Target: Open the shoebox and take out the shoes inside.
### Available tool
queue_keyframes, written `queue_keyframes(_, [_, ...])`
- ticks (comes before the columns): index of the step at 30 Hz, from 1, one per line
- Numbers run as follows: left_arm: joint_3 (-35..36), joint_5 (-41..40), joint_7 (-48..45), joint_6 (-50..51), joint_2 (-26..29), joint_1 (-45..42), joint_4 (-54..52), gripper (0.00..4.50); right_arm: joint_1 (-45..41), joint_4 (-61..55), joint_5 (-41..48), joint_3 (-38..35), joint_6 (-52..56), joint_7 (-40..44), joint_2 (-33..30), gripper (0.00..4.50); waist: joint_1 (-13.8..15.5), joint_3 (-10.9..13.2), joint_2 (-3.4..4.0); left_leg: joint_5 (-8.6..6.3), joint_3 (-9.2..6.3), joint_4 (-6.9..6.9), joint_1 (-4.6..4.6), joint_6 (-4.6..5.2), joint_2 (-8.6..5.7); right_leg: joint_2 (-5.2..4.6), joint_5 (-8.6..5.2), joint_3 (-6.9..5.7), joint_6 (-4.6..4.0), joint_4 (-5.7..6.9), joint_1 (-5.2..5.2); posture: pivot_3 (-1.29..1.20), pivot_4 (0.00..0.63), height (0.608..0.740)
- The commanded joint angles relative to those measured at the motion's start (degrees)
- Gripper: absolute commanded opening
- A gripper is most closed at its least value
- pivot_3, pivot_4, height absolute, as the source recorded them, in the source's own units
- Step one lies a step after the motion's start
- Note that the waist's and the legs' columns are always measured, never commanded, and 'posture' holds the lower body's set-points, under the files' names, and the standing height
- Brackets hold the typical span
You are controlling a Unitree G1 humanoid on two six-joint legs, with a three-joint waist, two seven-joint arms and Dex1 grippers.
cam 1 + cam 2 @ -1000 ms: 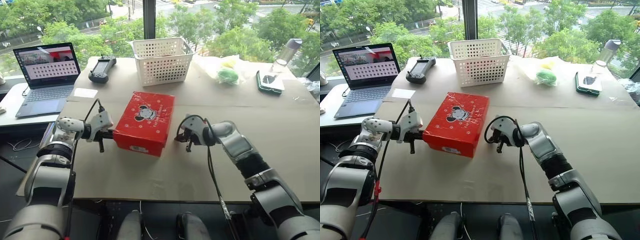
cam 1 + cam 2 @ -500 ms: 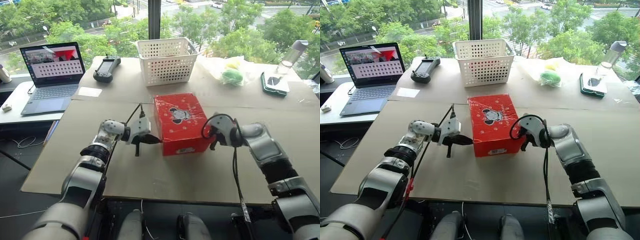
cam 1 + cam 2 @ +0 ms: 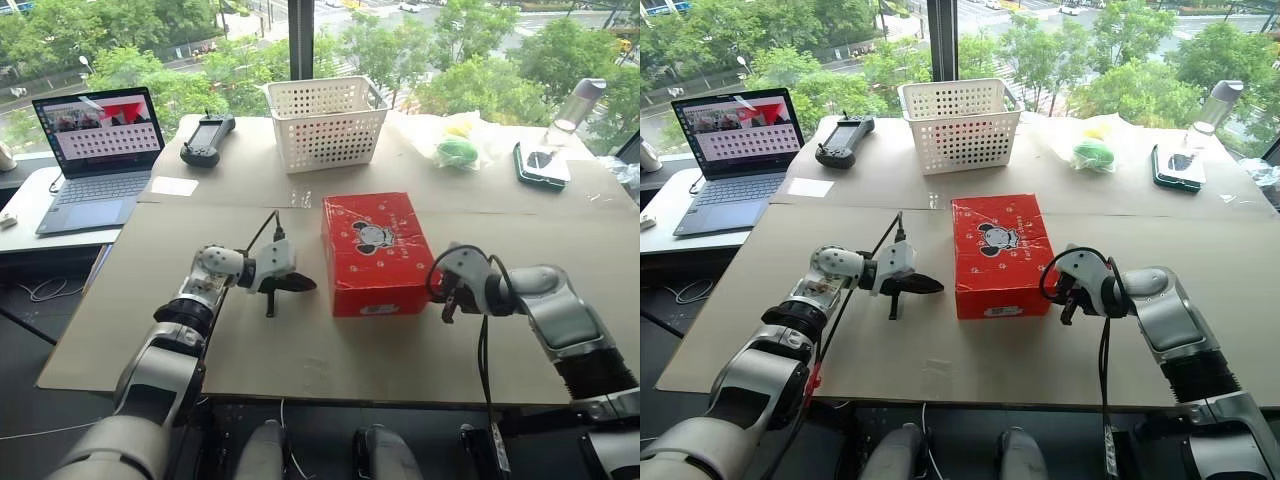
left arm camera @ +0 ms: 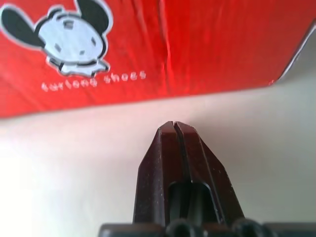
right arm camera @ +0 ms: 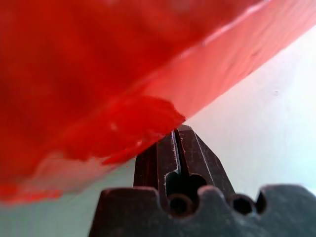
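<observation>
The red shoebox [image 3: 378, 252] lies shut on the table, mouse picture on its lid and a white label on the end nearest me. The shoes are hidden inside it. My left gripper [image 3: 305, 285] is shut and points at the box's left side from a small gap away; the left wrist view shows its closed fingertips [image 4: 173, 129] just short of the red wall [image 4: 148, 44]. My right gripper [image 3: 436, 292] is shut at the box's right side. In the right wrist view its tip [image 5: 175, 132] sits right at the box's lower edge [image 5: 123, 98]; I cannot tell whether they touch.
A white perforated basket [image 3: 325, 120] stands behind the box. At the back left are a laptop [image 3: 95, 150], a black handheld controller [image 3: 205, 138] and a white card [image 3: 170, 185]. A bag with a green thing [image 3: 455, 148], a bottle [image 3: 578, 102] and a dark green item [image 3: 540, 165] sit back right.
The box has swung round so its labelled short end faces me and lies further right. Both shut grippers moved right with it; the left one now stands slightly off the box.
</observation>
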Motion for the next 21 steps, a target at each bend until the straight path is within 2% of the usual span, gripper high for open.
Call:
queue_keyframes(1, [0.8, -2.0, 0.0, 1.7, 1.4, 1.5, -6.0, 0.0, -1.4, -0.5, 1.4, -1.5, 0.1, 0.2, -0.1, 0.03, 0.0, 0.0, 0.0, 0.0, 0.0, 0.02, 0.0, 0.0, 0.0, 0.0, 0.0, 0.01, 0.0, -0.01, 0.0, 0.0, 0.15, 0.733])
queue_keyframes(7, [2.4, -4.7, 1.3, 6.0, 3.5, 5.4, -14.1, 0.0, -2.8, 3.3, -0.2, -0.5, -2.0, -0.5, -0.2, 0.03, 0.0, 0.0, 0.0, 0.0, 0.01, 0.05, 0.0, 0.0, 0.02, 0.01, 0.0, 0.01, -0.01, 0.0, -0.01, 0.0, 0.15, 0.733])
queue_keyframes(11, [10.0, -17.7, -0.4, 24.1, 7.8, 14.4, -32.1, 0.0, -3.5, 6.5, -1.9, -0.5, -4.0, -2.0, -0.6, 0.03, -0.5, 0.0, 0.0, 0.0, 0.02, 0.05, 0.0, 0.0, 0.06, 0.03, 0.01, 0.06, -0.01, 0.01, -0.02, 0.0, 0.15, 0.733])
queue_keyframes(15, [17.2, -29.2, 5.4, 41.8, 11.9, 26.4, -53.5, 0.0, -4.2, 9.6, -1.1, -1.7, -5.3, -2.1, -0.4, 0.03, -1.0, 0.0, 0.02, -0.01, 0.0, 0.04, 0.08, -0.01, 0.29, 0.11, 0.0, 0.08, -0.02, 0.01, 0.01, 0.0, 0.15, 0.733])
queue_keyframes(20, [21.1, -36.5, 13.5, 53.1, 13.2, 37.1, -70.0, 0.0, -5.8, 13.5, 1.9, -2.4, -4.7, 1.5, 0.6, 0.03, -0.3, 0.0, 0.03, -0.02, 0.01, 0.04, 0.45, -0.04, 0.32, 0.09, -0.06, 0.1, -0.09, -0.07, 0.35, 0.0, 0.15, 0.733])
queue_keyframes(21, [21.4, -37.6, 15.3, 54.5, 12.7, 38.7, -72.4, 0.0, -6.9, 14.5, 2.7, -2.7, -4.3, 2.5, 1.3, 0.03, -0.3, 0.0, 0.03, -0.03, 0.01, 0.04, 0.46, -0.05, 0.34, 0.09, -0.2, 0.1, -0.34, -0.08, 0.35, 0.0, 0.15, 0.733])
